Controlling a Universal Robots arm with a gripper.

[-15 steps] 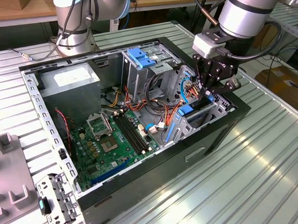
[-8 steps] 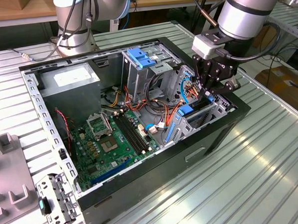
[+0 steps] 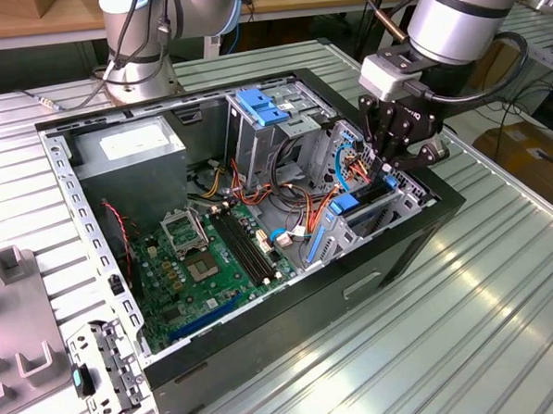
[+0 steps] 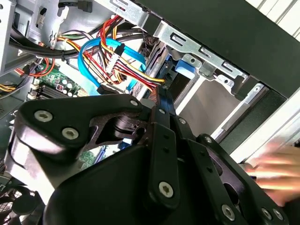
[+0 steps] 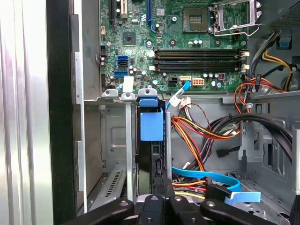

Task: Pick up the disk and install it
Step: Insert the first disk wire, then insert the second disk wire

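The disk (image 3: 367, 197) stands on edge in the drive bay at the open computer case's (image 3: 266, 351) corner on the exterior view's right. Its dark side faces outward and a blue carrier rail (image 3: 343, 204) sits at its end. In the first wrist view the disk (image 5: 151, 161) sits in the metal slot with its blue tab (image 5: 151, 124) toward the motherboard. In the second wrist view the disk's blue carrier (image 4: 185, 66) shows beyond the fingers. My gripper (image 3: 388, 167) is right above the disk, fingers (image 5: 167, 190) together at its upper edge, shut. Whether they press on it I cannot tell.
Red, yellow, orange and blue cables (image 5: 206, 133) crowd the space beside the bay. The motherboard (image 3: 205, 257), a grey power supply box (image 3: 130, 152) and an upper drive cage with a blue latch (image 3: 260, 106) fill the case. A blurred hand (image 4: 277, 172) is outside the case wall.
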